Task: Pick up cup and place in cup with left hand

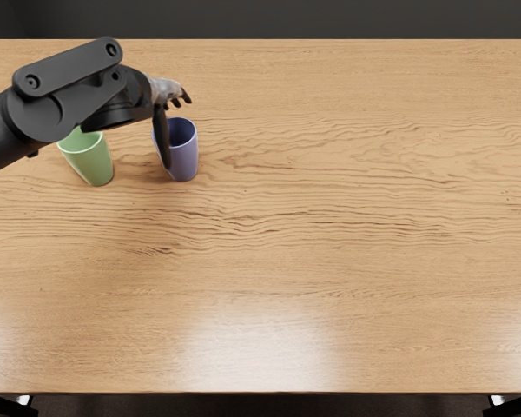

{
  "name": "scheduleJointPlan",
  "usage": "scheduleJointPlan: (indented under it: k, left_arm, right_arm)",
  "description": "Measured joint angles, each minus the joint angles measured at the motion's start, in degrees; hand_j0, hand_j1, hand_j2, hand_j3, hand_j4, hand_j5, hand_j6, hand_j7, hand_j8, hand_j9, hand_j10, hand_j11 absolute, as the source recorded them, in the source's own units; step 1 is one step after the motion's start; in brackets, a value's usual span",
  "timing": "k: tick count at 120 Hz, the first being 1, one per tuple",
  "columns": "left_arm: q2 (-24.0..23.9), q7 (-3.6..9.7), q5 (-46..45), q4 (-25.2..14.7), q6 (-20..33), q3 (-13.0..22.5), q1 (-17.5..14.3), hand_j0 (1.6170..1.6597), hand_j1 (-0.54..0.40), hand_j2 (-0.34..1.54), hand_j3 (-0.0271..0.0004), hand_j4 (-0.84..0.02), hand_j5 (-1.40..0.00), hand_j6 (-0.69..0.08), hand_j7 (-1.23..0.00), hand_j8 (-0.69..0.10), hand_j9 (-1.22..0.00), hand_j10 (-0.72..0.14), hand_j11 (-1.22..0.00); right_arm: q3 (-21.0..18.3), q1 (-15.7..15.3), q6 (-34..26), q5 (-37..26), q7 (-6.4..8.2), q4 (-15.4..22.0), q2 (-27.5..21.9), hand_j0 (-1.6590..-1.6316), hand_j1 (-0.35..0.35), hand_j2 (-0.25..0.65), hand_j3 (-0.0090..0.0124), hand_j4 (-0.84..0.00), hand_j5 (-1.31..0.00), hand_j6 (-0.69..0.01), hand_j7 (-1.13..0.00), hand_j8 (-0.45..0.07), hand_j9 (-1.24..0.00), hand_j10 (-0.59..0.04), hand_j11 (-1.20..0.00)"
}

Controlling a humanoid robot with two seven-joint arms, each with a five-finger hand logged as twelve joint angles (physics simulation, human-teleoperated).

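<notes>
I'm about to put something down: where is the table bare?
The table is bare from the purple cup to its right edge and from the green cup to its near edge; crowded far left, around both cups, left arm and robot hand.

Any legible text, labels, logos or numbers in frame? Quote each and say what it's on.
None that I can read.
Green cup: no marking on the visible part.
Purple cup: same.
Left arm: round bolt-like details on its dark casing, no letters or digits.
Table: wood grain only.
</notes>
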Motion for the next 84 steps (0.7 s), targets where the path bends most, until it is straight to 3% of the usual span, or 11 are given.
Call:
scheduleJointPlan:
  k: [84]
  left_arm:
    - [-3.3,0.0,-0.02,5.14,-0.01,2.33,0.36,1.6581,0.096,0.04,0.0,-0.214,-0.28,-0.215,-0.28,-0.215,-0.28,-0.214,-0.28]
  right_arm:
    - [0.0,0.02,0.1,0.0,0.0,0.06,0.0,-1.6581,-0.32,-0.005,0.0,-0.024,-0.03,-0.024,-0.03,-0.024,-0.03,-0.024,-0.03]
